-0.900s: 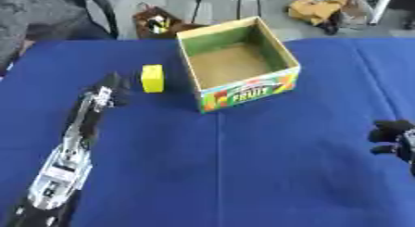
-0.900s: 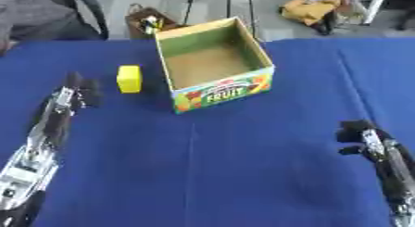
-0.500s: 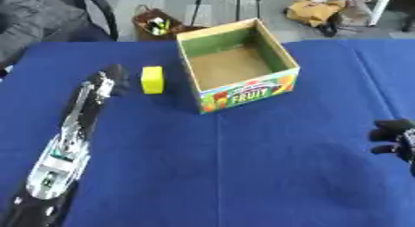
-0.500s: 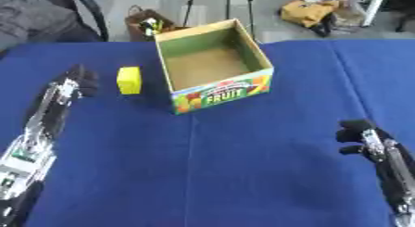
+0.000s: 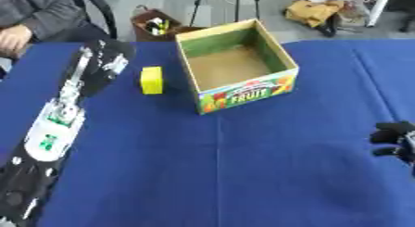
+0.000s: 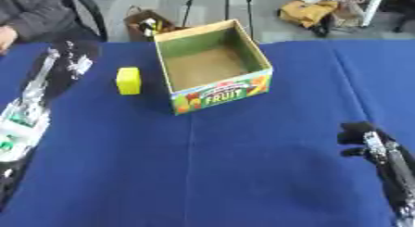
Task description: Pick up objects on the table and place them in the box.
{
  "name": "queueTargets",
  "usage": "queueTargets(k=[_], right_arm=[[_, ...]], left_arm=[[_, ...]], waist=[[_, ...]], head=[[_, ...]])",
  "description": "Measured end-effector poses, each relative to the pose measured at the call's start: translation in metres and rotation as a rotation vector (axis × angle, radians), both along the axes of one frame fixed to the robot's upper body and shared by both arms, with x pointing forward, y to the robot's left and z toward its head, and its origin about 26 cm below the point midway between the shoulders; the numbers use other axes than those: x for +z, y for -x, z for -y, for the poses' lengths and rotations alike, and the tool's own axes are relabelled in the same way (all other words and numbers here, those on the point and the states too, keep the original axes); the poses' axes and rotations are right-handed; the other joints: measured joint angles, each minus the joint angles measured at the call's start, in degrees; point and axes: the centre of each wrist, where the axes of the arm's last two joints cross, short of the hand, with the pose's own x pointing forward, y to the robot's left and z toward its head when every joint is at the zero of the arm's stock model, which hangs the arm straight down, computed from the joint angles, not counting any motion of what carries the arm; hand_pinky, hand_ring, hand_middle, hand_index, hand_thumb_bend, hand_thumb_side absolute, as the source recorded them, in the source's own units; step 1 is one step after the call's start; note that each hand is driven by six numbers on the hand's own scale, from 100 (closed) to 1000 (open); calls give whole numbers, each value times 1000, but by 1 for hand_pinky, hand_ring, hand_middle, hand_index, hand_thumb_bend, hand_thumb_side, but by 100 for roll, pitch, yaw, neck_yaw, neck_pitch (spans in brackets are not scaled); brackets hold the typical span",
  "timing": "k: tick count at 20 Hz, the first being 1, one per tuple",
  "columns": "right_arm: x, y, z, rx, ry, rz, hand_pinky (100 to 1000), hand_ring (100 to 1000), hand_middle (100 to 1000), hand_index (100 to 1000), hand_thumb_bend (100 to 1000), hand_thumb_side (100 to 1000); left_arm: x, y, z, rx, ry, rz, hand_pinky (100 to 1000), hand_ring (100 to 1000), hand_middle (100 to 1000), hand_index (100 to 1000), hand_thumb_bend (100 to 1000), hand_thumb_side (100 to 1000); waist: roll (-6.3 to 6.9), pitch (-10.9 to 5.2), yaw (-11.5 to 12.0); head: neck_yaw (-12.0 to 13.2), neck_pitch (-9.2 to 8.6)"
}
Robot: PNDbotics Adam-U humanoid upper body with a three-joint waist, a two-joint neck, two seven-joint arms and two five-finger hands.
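Item one, my left hand [image 5: 103,60]: extended up the left side of the counter [image 5: 243,175], its tip near the far edge; it is blurred and I cannot tell whether its fingers are apart or together, though nothing appears held. Item two, yellow block [image 5: 151,79]: the only loose object I see, standing on the blue cloth just beside the left hand on its right, and near the box's left wall but apart from it. Item three, box [image 5: 236,66]: open-topped cardboard with a fruit print on its front face, green inner walls, brown floor, nothing visible inside. Item four, my right hand [image 6: 361,137]: at the right edge, well apart from block and box, its dark fingers reaching out and apart with nothing in them. Step in hand, as I judge it: reaching the left hand toward the block. Handling notes: I should bring the hand across to the right so the fingers straddle the block rather than nudge it toward the box wall, settle low before closing, then lift clear of the box rim before carrying it over the opening. Risk: a sideways brush could slide or topple the block
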Motion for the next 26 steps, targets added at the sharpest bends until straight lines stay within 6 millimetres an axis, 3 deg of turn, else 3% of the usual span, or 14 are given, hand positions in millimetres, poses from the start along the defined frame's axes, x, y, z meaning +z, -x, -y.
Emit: queueTargets(k=[2,5,6,10,16,26], right_arm=[[1,-1,-1,6,1,3,608,702,623,770,100,1000],[1,-1,-2,11,3,0,608,702,623,770,100,1000],[1,-1,-2,11,3,0,607,701,622,769,100,1000],[1,-1,-4,22,6,-1,607,701,621,769,100,1000],[2,-2,-6,32,9,-1,606,700,621,768,100,1000],[2,-2,-6,33,10,-1,604,699,619,767,100,1000]], left_arm=[[6,-12,-2,11,-128,-27,743,710,681,767,549,599],[8,-27,-4,27,-313,-82,743,710,681,767,549,599],[6,-29,-6,31,-353,-99,774,729,678,783,559,427],[7,-40,-4,37,-474,-153,792,739,686,799,548,307],[9,-56,2,41,-611,-273,798,742,691,807,515,275],[0,-60,-3,57,-728,-320,790,726,673,803,468,269]], waist=[[0,0,-38],[4,0,-76],[6,0,-76],[41,1,-235],[42,1,-297],[23,4,-301]], head=[[22,-1],[51,-4],[52,-5],[120,-47],[168,-52],[170,-53]])
